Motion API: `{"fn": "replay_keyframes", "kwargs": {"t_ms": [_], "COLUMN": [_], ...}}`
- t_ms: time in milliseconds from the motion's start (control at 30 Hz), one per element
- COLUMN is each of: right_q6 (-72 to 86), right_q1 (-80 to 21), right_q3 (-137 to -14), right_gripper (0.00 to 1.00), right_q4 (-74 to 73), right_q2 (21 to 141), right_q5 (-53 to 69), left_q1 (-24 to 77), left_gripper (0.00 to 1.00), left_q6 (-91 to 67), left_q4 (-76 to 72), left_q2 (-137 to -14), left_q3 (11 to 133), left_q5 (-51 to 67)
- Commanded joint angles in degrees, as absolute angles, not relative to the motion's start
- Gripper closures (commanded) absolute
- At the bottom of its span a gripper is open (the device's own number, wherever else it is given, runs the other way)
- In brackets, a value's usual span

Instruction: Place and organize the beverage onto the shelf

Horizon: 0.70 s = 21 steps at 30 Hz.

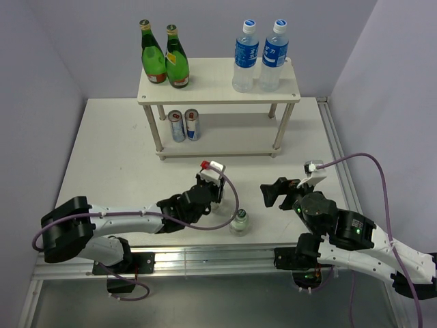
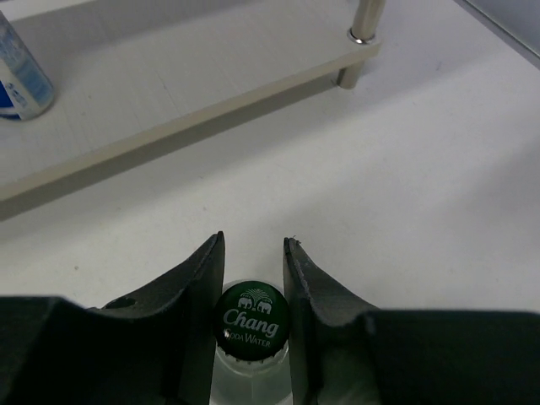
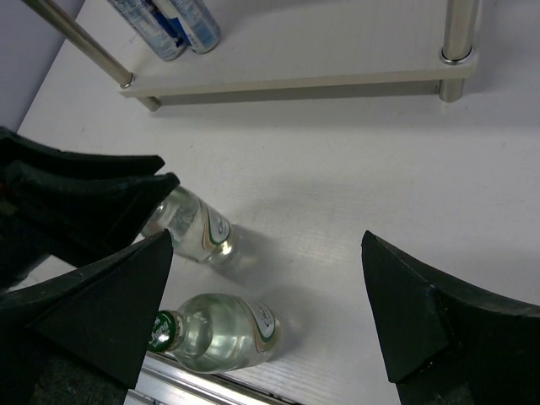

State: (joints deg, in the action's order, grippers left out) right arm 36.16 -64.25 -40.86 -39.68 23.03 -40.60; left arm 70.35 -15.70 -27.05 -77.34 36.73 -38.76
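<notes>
A clear soda water bottle with a green Chang cap (image 2: 251,316) is just off the table, and my left gripper (image 2: 253,249) is shut on its neck. In the right wrist view its glass body (image 3: 192,229) shows below the left arm's black fingers. A second, identical bottle (image 1: 240,222) stands free just right of it, near the table's front edge, its body (image 3: 224,333) showing in the right wrist view. My right gripper (image 1: 276,193) hovers open to the right of both bottles, nothing between its fingers (image 3: 405,295). The shelf (image 1: 218,96) stands at the back.
The shelf's top holds two green glass bottles (image 1: 165,61) on the left and two blue-labelled water bottles (image 1: 259,58) on the right. Two cans (image 1: 184,125) stand at the left of the lower board (image 2: 169,93). A metal rail (image 1: 205,258) runs along the table's front.
</notes>
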Motion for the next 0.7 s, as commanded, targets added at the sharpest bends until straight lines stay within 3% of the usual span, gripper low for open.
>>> {"fn": "replay_keyframes", "kwargs": {"t_ms": [0,667], "right_q6": [36.5,36.7], "right_q1": [-65.0,-66.4], "right_q3": [-40.9,-40.4], "right_gripper": [0.0,0.0], "right_q4": [-38.2,-38.1], "right_q2": [22.4,21.7], "right_q5": [-42.3,-43.2], "left_q1": [66.8,48.0], "left_gripper": [1.0,1.0], "left_q6": [-11.9,-6.6], "left_q4": [-33.3,-27.2], "left_q2": [-76.8,-93.8], "left_q3": [45.0,77.9], "left_q5": [-35.7,-20.9]}}
